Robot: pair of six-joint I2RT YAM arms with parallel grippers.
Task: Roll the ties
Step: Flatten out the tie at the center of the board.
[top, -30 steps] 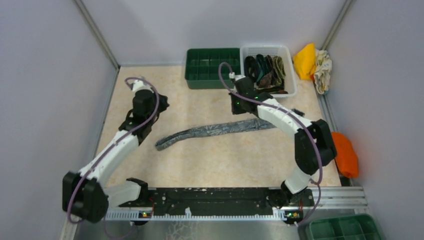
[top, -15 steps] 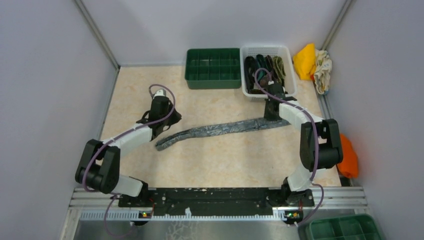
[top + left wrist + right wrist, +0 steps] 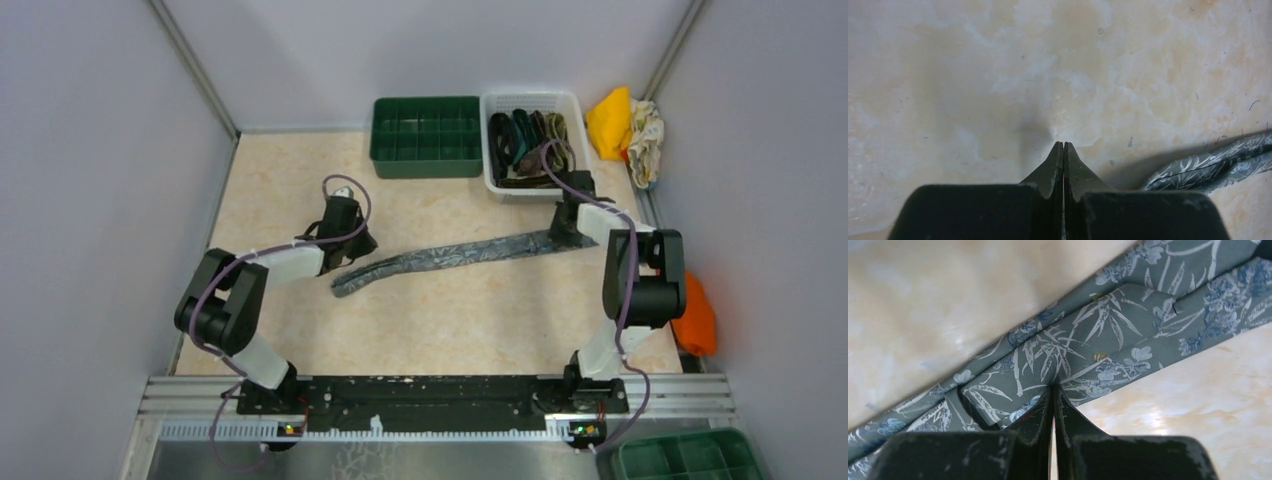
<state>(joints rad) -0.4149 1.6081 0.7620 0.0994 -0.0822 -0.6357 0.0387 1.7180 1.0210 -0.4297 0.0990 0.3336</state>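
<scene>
A grey tie (image 3: 450, 255) with a pale leaf pattern lies flat across the table, narrow end at the left. My right gripper (image 3: 570, 237) is shut, its tips resting on the tie's wide end; in the right wrist view the gripper (image 3: 1053, 388) touches the tie (image 3: 1073, 350), with nothing between the jaws. My left gripper (image 3: 355, 245) is shut and empty just beside the narrow end. In the left wrist view the gripper (image 3: 1063, 145) is over bare table and the tie (image 3: 1213, 167) lies at the right. Several dark coiled ties (image 3: 530, 140) sit in a white basket (image 3: 535, 97).
A green compartment tray (image 3: 425, 165) stands at the back, left of the basket. A yellow cloth (image 3: 610, 120) lies in the back right corner, an orange cloth (image 3: 695, 305) at the right edge. Another green tray (image 3: 690, 455) sits below the front rail.
My right gripper moved right from the basket front onto the tie's wide end, and the tie shifted right. My left gripper swung right to the tie's narrow end.
</scene>
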